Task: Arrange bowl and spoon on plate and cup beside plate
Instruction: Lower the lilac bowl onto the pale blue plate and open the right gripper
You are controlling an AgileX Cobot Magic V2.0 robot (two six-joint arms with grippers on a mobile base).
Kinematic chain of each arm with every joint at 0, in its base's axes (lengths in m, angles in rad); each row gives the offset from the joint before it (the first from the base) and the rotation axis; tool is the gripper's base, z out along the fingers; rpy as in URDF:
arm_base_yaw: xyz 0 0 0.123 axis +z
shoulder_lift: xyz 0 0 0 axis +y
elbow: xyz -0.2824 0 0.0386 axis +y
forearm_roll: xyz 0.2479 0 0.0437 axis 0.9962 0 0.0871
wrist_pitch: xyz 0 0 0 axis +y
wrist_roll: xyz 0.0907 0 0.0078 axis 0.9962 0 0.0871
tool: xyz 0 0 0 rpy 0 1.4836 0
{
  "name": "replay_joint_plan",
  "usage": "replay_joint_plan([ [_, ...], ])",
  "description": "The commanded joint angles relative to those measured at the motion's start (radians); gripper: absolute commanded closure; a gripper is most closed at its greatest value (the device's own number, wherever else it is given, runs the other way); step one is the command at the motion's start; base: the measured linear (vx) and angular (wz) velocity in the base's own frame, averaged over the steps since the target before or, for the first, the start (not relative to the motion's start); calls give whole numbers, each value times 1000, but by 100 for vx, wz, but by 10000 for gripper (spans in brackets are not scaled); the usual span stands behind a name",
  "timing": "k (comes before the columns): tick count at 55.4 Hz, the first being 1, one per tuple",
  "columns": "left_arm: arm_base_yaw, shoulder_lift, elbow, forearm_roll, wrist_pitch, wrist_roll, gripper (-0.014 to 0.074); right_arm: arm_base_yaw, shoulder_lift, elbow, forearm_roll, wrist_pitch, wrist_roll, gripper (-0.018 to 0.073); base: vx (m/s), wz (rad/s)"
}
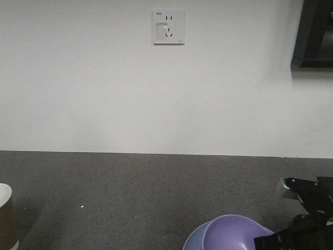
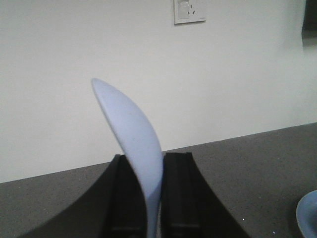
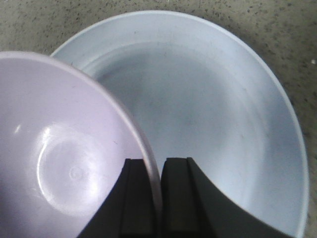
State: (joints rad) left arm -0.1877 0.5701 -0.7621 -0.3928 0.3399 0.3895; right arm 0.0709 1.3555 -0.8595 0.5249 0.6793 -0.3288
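In the left wrist view my left gripper (image 2: 152, 198) is shut on the pale blue spoon (image 2: 131, 134), which stands up between the black fingers, held above the dark countertop. My right gripper (image 3: 154, 198) is shut on the rim of the lavender bowl (image 3: 54, 153), one finger inside and one outside. The bowl hangs tilted over the left part of the pale blue plate (image 3: 208, 124). The front view shows the bowl (image 1: 231, 233) over the plate (image 1: 193, 241) at the bottom right, with the right arm (image 1: 307, 219) beside it. The brown paper cup (image 1: 6, 216) stands at the far left edge.
A dark speckled countertop (image 1: 130, 198) runs back to a white wall with a power socket (image 1: 168, 26). A black object (image 1: 315, 34) hangs at the upper right of the wall. The plate's edge (image 2: 308, 215) shows at the lower right of the left wrist view.
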Motion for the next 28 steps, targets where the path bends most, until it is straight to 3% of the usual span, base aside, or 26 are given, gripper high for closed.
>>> replay_joint_plan([
  [1, -10, 11, -24, -17, -77, -8, 594, 5, 29, -62, 25, -50, 19, 568, 0, 0],
  [17, -10, 11, -24, -17, -44, -8, 594, 5, 127, -116, 24, -61, 12, 550, 0, 0],
  [28, -10, 11, -24, -17, -43, -8, 594, 5, 145, -121, 26, -61, 12, 445, 0, 0],
])
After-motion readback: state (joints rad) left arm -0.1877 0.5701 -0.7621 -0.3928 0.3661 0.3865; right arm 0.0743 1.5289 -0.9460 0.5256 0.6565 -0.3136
